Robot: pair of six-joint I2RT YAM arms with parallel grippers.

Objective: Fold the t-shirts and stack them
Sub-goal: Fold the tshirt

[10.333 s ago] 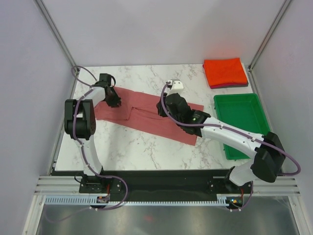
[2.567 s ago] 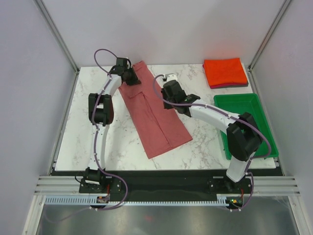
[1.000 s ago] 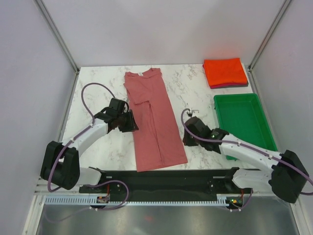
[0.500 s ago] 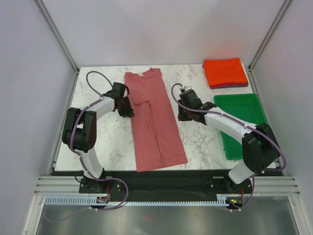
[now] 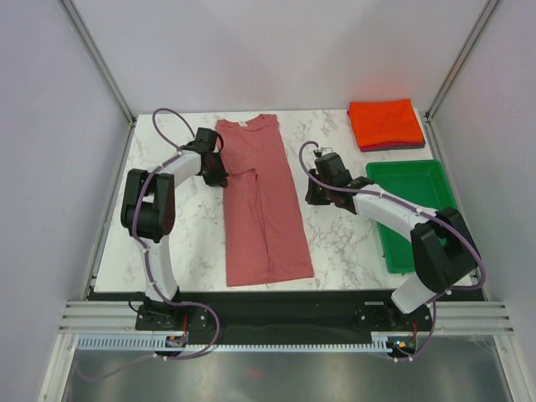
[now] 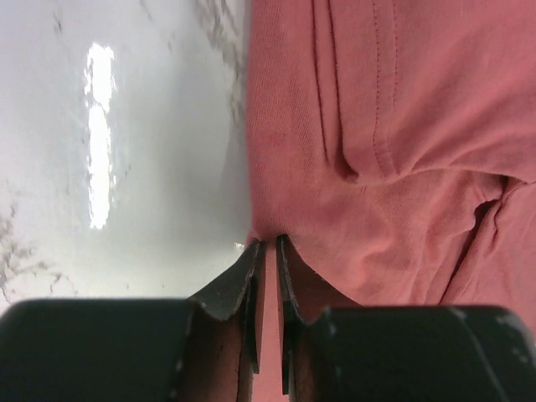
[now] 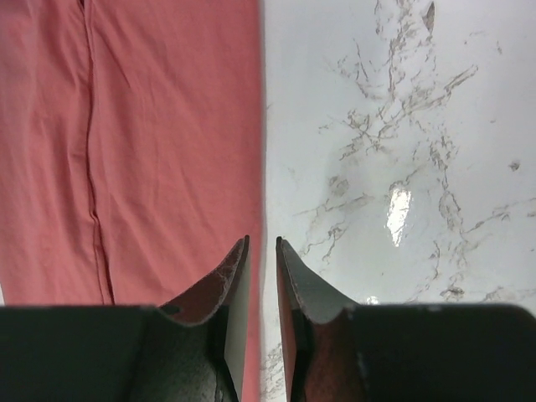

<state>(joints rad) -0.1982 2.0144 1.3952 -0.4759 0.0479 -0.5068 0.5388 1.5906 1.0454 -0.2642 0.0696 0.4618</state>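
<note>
Since half a second ago the left gripper (image 5: 215, 172) has slid farther up the table along the rose shirt (image 5: 264, 201), and the shirt's near hem has swung a little to the left. The right gripper (image 5: 313, 196) sits about where it was.

The left arm reaches forward and bends inward, with its gripper (image 6: 268, 243) low at the shirt's left edge, level with the folded-in sleeve. Its fingers (image 6: 289, 285) are down to a thin slit with their tips right at the cloth (image 6: 377, 126). Whether they pinch cloth cannot be told.

The right arm stretches in from the right, elbow over the green tray (image 5: 369, 172). Its gripper (image 7: 262, 240) hangs low over the shirt's right edge (image 7: 167, 126), the fingers (image 7: 230, 285) a narrow gap apart, one above cloth and one above marble, holding nothing.

The shirt lies as a long strip folded lengthways, collar at the far edge and hem just short of the near edge, leaning slightly right toward the hem. The table (image 5: 188, 239) shows bare marble left of the strip and between the strip and the tray. The folded orange shirt (image 5: 385, 121) rests on the maroon shirt (image 5: 395, 147) in the far right corner, well apart from both grippers.
</note>
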